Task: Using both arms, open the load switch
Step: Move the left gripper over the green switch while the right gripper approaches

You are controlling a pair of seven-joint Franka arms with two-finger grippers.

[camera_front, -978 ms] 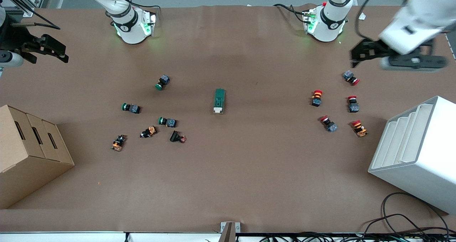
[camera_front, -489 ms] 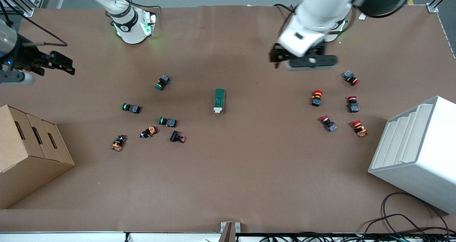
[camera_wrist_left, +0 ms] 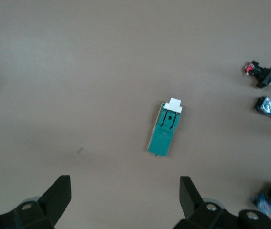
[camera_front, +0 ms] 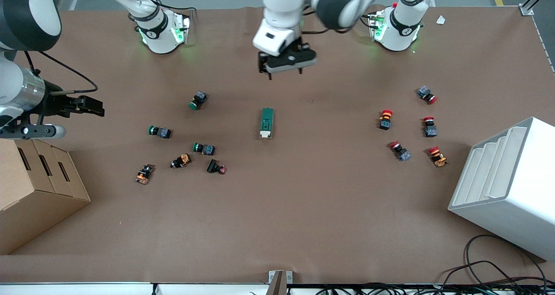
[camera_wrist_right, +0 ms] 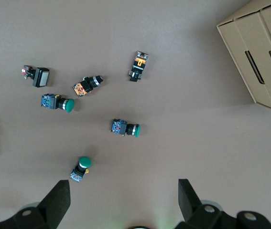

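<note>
The load switch [camera_front: 267, 122] lies mid-tabletop, untouched. The left gripper [camera_front: 284, 67] hangs above bare tabletop between the switch and the robots' edge, fingers [camera_wrist_left: 59, 196] spread wide and empty. The right gripper [camera_front: 93, 108] hovers near the cardboard box [camera_front: 39, 186], likewise wide and empty.

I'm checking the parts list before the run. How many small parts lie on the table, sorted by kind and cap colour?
green-capped push buttons: 3
red-capped push buttons: 5
dark or orange buttons beside the green ones: 3
load switch: 1
Total: 12
</note>
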